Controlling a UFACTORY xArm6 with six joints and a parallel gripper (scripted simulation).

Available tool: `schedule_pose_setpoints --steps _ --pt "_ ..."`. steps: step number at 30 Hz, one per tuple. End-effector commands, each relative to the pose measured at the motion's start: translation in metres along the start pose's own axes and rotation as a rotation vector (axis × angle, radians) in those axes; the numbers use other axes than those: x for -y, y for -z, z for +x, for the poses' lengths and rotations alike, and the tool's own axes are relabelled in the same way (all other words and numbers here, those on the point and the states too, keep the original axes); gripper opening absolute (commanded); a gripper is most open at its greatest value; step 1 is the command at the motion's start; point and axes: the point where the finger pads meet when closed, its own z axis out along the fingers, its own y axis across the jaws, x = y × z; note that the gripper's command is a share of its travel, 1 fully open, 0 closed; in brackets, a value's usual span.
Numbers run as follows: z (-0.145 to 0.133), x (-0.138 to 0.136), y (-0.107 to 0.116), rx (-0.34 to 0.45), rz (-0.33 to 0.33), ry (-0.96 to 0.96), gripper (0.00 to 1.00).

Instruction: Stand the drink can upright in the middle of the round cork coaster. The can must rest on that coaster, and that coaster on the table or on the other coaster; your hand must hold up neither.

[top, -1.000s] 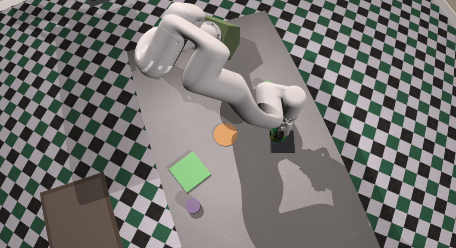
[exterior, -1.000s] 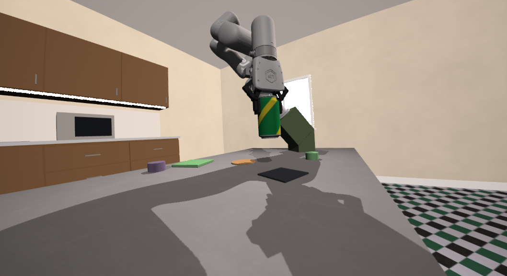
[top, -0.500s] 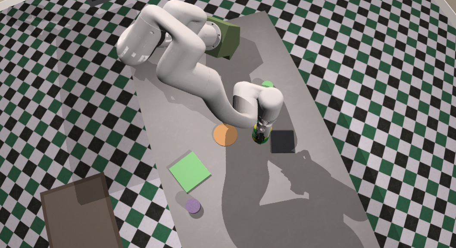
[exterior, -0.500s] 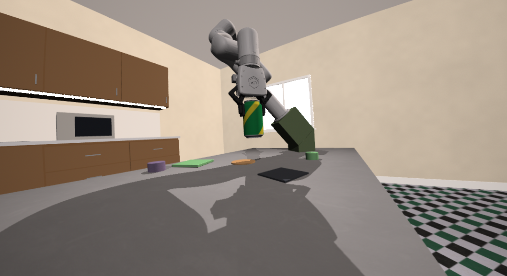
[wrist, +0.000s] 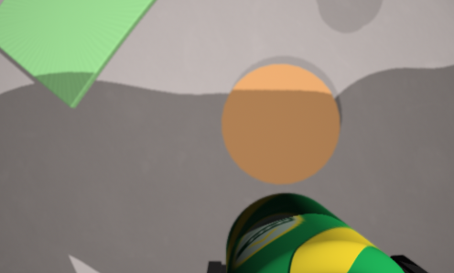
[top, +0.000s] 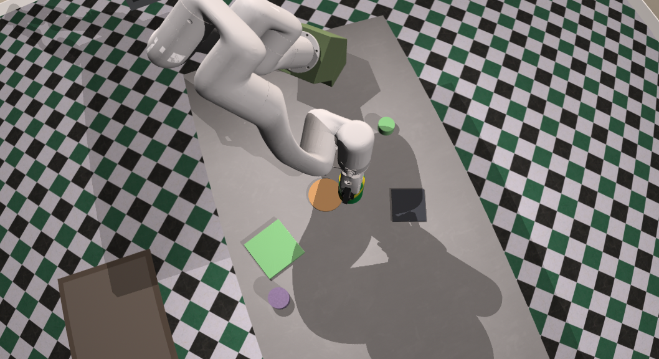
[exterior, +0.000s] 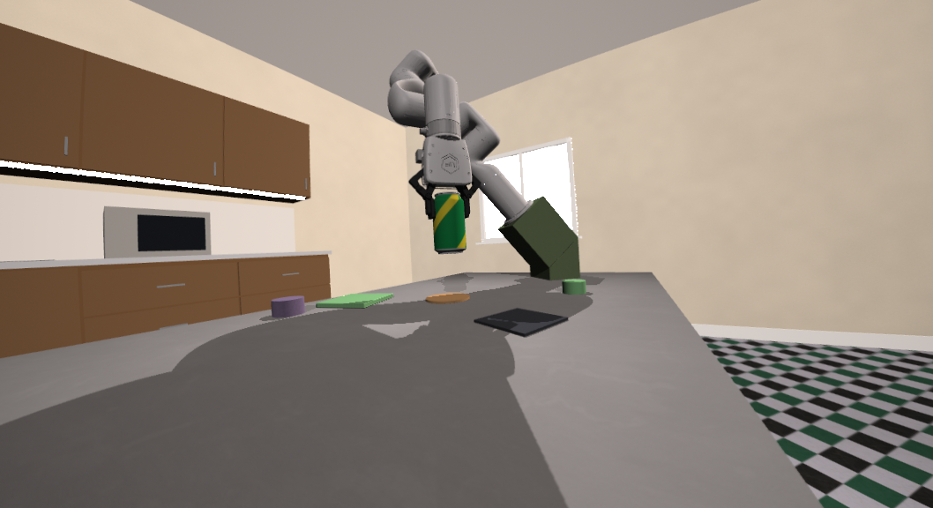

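Observation:
My gripper (exterior: 447,203) is shut on the green drink can with a yellow stripe (exterior: 450,222) and holds it upright, well above the table. The can also shows in the overhead view (top: 351,189) and at the bottom of the wrist view (wrist: 301,238). The round cork coaster (top: 325,194) lies flat on the table, just left of the can in the overhead view. In the wrist view the coaster (wrist: 281,124) lies just ahead of the can. It also shows low in the side view (exterior: 447,298).
A dark square coaster (top: 408,204) lies to the right of the can. A green square mat (top: 273,247) and a purple disc (top: 278,298) lie nearer the front left. A small green cylinder (top: 386,124) stands near the arm's olive base (top: 324,54).

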Motion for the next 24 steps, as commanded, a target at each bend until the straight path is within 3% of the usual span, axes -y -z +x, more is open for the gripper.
schedule_pose_setpoints --steps 1,14,24 --pt "0.012 0.000 0.002 0.006 0.002 0.000 0.00" --pt "0.056 -0.009 -0.001 0.004 0.009 0.001 0.00" --pt "0.070 -0.013 -0.003 0.003 0.012 0.001 0.00"
